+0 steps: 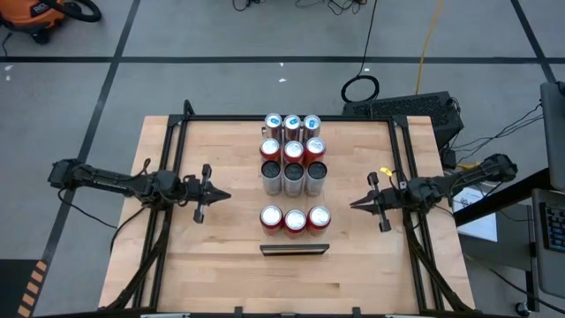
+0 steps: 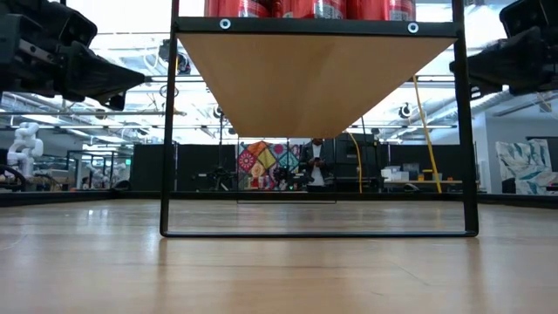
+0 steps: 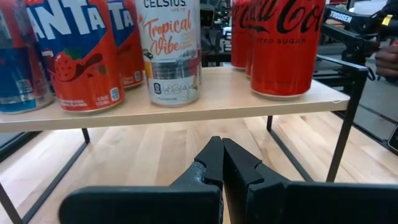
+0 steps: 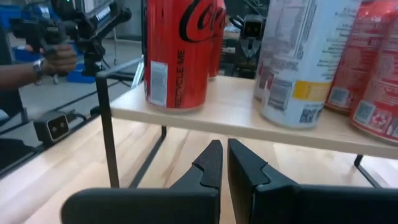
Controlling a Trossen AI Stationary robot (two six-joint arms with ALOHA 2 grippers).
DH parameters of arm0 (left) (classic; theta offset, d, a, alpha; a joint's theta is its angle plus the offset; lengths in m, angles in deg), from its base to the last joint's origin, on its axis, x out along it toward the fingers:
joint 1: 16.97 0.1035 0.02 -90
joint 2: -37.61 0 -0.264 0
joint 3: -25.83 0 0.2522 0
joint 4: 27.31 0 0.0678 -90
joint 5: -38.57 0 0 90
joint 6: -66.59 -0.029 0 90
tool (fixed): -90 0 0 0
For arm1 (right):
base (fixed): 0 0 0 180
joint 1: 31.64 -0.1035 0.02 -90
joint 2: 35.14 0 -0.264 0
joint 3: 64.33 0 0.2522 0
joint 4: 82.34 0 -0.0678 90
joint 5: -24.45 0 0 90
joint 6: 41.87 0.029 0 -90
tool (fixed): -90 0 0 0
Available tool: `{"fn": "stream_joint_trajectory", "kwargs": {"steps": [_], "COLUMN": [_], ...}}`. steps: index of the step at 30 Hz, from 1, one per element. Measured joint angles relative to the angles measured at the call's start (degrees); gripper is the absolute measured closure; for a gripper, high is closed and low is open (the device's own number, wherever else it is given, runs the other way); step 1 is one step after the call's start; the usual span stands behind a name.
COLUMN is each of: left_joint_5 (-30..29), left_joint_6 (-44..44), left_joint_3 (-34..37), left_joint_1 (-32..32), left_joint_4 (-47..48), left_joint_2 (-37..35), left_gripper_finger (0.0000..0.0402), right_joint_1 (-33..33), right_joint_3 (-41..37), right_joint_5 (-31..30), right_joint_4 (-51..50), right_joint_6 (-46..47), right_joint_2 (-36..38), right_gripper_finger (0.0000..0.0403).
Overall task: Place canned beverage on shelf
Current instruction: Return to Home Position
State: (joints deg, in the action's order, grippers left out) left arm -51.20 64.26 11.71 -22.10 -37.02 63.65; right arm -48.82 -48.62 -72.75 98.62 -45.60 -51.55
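Red-and-black cans (image 3: 287,43) lettered "ZERO SUGAR" stand on the pale wood shelf (image 3: 217,93), mid-frame from above, beside a white "CELSIUS Tropical Vibe" can (image 3: 169,53) and red Fanta cans (image 3: 78,56). I see the left gripper (image 1: 221,195) centre-left and right gripper (image 1: 356,204) centre-right, level, pointing inward, fingers pressed together, holding nothing.

cans (image 1: 294,177) on shelf (image 3: 249,99); left pincer (image 1: 226,195), right pincer (image 1: 353,204) flank it, well apart.
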Motion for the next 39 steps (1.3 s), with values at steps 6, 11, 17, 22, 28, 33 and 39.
{"fn": "stream_joint_trajectory", "kwargs": {"steps": [6, 11, 17, 22, 28, 33, 39], "left_joint_5": [2.99, 3.15, 2.62, 2.50, 2.80, 2.93, 2.97], "left_joint_6": [-1.22, -1.34, -2.54, -2.49, -2.49, -2.43, -1.03], "left_joint_3": [0.00, 0.02, 0.04, 0.04, 0.07, 0.07, 0.11], "left_joint_1": [0.33, 0.33, 0.49, 1.63, 2.84, 3.39, 3.39], "left_joint_4": [0.05, 0.59, 0.94, 1.96, 2.15, 2.52, 3.83], "left_joint_2": [-0.68, -2.50, -4.06, -4.26, -4.26, -4.45, -4.50], "left_gripper_finger": [0.0401, 0.0401, 0.0401, 0.0401, 0.0401, 0.0401, 0.0401], "right_joint_1": [1.52, 3.07, 5.18, 7.50, 12.83, 17.24, 19.57], "right_joint_3": [-0.11, -0.17, -0.24, -0.26, -0.30, -0.30, -0.33], "right_joint_5": [-0.02, -0.02, 0.03, 9.57, 8.88, 8.83, 8.63], "right_joint_4": [-3.68, -6.38, -9.85, -10.85, -11.07, -11.75, -13.72], "right_joint_6": [-0.27, -0.27, -2.11, -4.24, -4.19, -2.92, -2.38], "right_joint_2": [2.21, 5.90, 11.85, 16.07, 16.27, 16.27, 16.27], "right_gripper_finger": [0.0403, 0.0403, 0.0403, 0.0403, 0.0403, 0.0403, 0.0403]}}
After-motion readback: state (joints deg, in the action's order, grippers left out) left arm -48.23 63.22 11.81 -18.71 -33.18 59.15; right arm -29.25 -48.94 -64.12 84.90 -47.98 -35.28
